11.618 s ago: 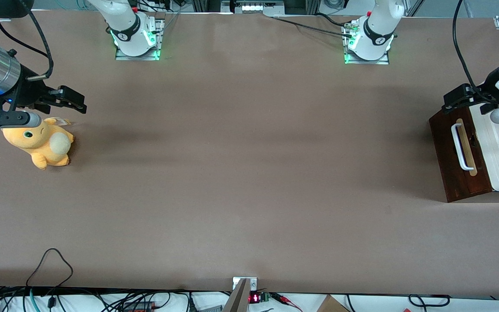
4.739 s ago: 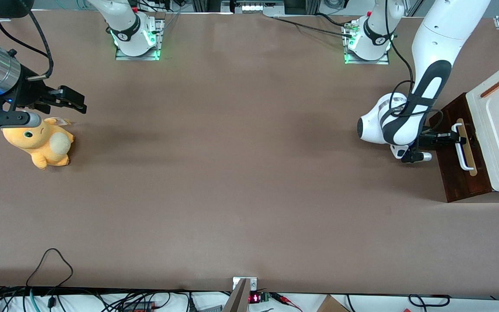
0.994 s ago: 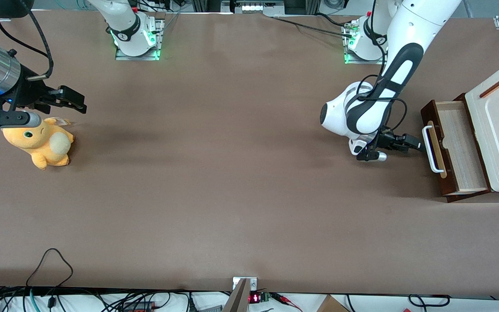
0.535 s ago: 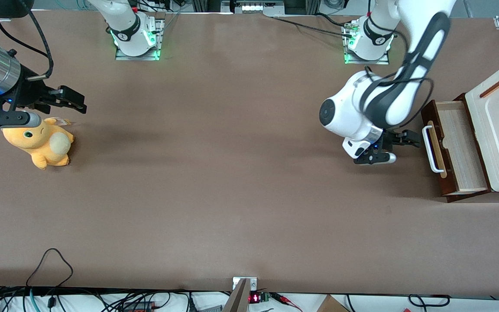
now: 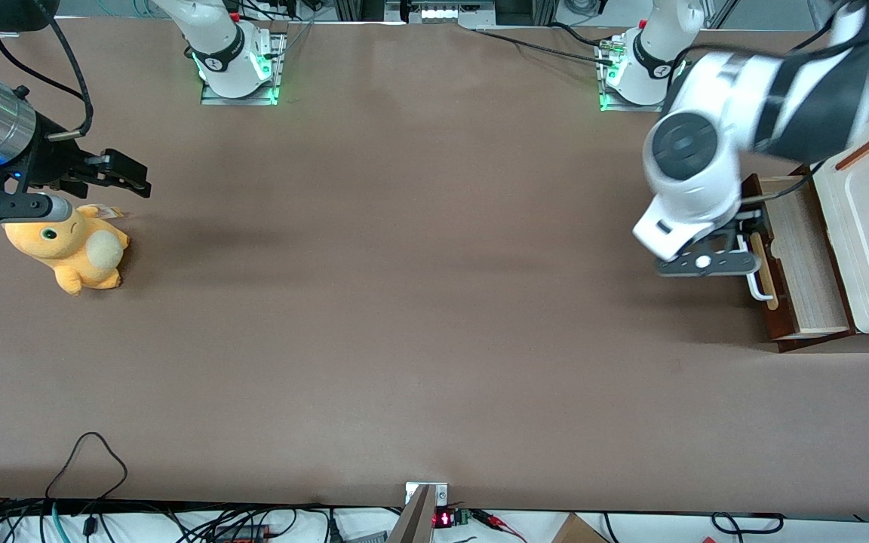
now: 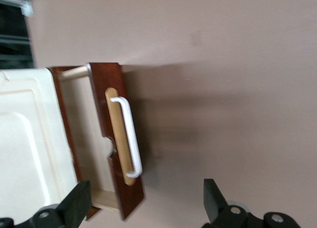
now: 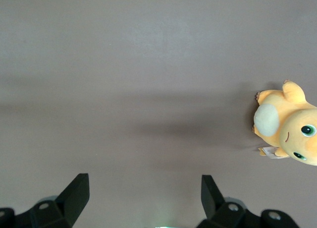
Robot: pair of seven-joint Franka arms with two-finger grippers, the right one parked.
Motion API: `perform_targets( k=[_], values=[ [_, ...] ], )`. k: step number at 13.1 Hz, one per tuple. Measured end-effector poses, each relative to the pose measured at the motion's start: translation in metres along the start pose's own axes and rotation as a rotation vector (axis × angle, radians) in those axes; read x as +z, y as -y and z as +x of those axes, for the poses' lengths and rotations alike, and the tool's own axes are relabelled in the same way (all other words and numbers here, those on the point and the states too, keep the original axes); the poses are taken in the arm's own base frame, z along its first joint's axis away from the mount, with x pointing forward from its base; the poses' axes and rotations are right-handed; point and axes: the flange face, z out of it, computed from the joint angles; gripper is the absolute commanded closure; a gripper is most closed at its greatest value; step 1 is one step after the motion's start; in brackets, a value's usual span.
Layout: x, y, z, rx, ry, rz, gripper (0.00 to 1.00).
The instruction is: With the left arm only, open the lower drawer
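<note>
My end effector [image 6: 143, 208] hangs spread and empty above the pulled-out lower drawer [image 5: 796, 256], which looks stiff and light; its white bar handle [image 6: 130, 136] offers the best hold.

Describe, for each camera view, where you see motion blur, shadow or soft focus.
Front view: the left arm is smeared by motion blur above the open lower drawer; its hand is sharper. Left wrist view: soft overall, the drawer casts a dark shadow on the table. Right wrist view: sharp, faint shadow bands beside the plush toy.
</note>
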Motion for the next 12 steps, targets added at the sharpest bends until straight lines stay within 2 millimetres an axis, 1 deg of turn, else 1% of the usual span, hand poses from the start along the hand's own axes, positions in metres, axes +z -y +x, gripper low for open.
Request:
perform_targets(
  k=[1,3,5,7,8,9,12],
  values=[
    [-0.013,0.013,-0.003,-0.021,0.000,-0.062,0.00],
    [-0.031,0.048,-0.009,-0.045,-0.002,-0.185,0.00],
    [-0.037,0.090,-0.015,-0.046,-0.003,-0.306,0.00],
    [-0.036,0.128,-0.020,-0.047,-0.013,-0.393,0.00],
    [-0.037,0.139,-0.022,-0.039,-0.024,-0.409,0.00],
    [-0.040,0.143,-0.024,-0.029,-0.034,-0.413,0.00],
    [-0.048,0.141,-0.028,-0.018,-0.047,-0.419,0.00]
  ],
)
